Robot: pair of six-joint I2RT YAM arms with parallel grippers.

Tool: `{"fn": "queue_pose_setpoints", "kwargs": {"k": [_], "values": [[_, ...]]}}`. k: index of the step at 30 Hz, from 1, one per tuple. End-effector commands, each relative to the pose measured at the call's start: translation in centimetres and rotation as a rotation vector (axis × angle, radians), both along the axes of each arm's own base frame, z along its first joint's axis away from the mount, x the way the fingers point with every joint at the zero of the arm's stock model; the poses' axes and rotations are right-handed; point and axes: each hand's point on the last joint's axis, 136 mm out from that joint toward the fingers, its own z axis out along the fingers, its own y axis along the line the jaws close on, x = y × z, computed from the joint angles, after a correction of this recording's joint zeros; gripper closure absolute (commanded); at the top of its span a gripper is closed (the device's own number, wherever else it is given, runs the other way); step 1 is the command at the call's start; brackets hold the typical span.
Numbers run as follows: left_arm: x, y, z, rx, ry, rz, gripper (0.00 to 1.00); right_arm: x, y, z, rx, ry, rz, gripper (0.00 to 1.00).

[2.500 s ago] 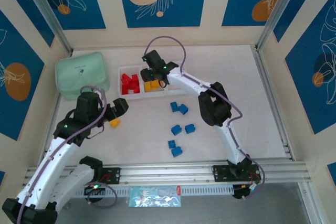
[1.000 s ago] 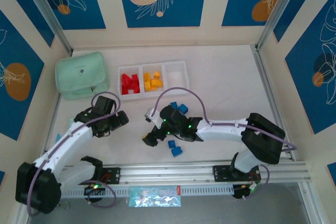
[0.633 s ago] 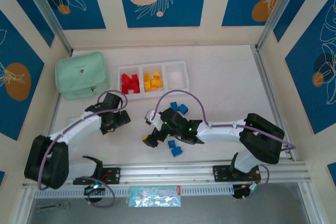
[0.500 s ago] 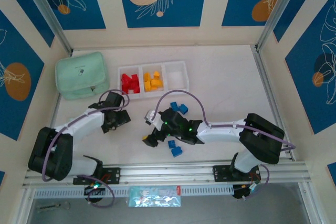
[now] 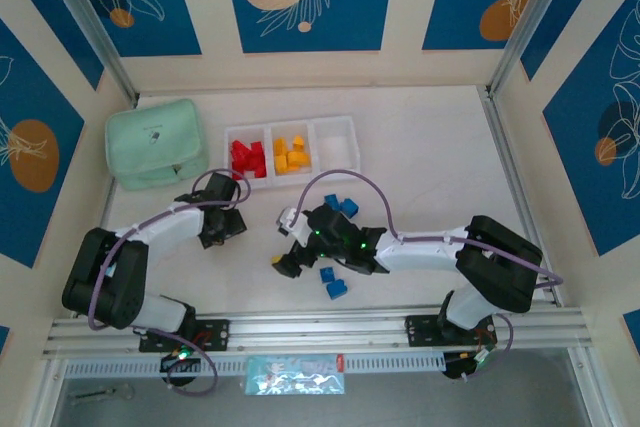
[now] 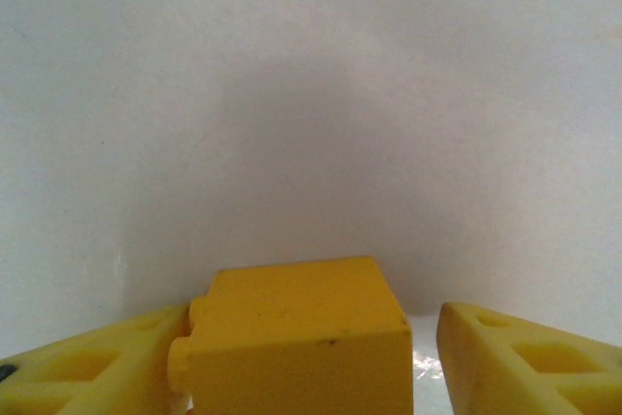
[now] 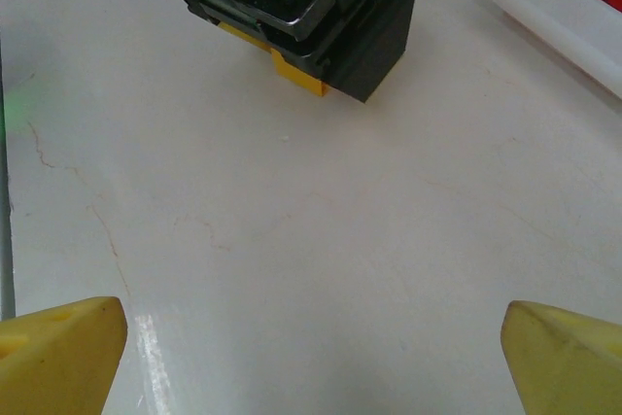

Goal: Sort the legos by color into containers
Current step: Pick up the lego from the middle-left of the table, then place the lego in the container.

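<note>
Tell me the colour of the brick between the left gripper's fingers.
The brick is yellow-orange, best seen in the left wrist view.

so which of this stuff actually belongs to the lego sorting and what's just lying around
Part of the job:
- white tray
- red legos in its left compartment
- yellow legos in the middle one
- blue legos loose on the table
- one loose yellow brick

Just lying about:
- mint green pouch
- plastic packet by the rail

mint pouch (image 5: 156,143): far left of table (image 5: 430,157) | clear packet (image 5: 294,375): beyond near rail (image 5: 320,327)
</note>
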Motion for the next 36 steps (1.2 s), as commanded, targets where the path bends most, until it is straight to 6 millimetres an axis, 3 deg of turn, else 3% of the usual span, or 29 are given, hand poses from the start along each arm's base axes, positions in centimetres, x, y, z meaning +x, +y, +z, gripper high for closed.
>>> {"fn": "queue_pose_setpoints", "kwargs": {"k": [1, 9, 18, 23, 26, 32, 36], "values": [[0.5, -0.1, 0.3, -0.010, -0.006, -0.003, 0.40, 0.4, 0.1, 0.9, 0.020, 0.004, -0.010, 0.01], [-0.1, -0.2, 0.8, -0.021, -0.003, -0.022, 0.51, 1.3, -0.8, 1.5, 0.064, 0.036, -0.045, 0.01], [1.4, -2.2, 7.2, -0.030, -0.151, -0.114, 0.54, 3.9, -4.3, 2.8, 0.091, 0.054, -0.164, 0.01], [4.4, -6.8, 12.0, -0.086, -0.278, -0.242, 0.54, 5.2, -6.9, 4.7, 0.111, 0.064, -0.241, 0.01], [6.7, -9.6, 13.8, -0.081, -0.315, -0.310, 0.55, 6.1, -8.4, 5.7, 0.105, 0.098, -0.303, 0.01], [12.0, -15.0, 14.9, -0.031, -0.368, -0.425, 0.55, 7.9, -11.4, 6.2, 0.092, 0.196, -0.427, 0.01], [15.8, -16.8, 14.3, 0.030, -0.359, -0.455, 0.55, 8.3, -12.6, 6.3, 0.095, 0.232, -0.461, 0.01]]}}
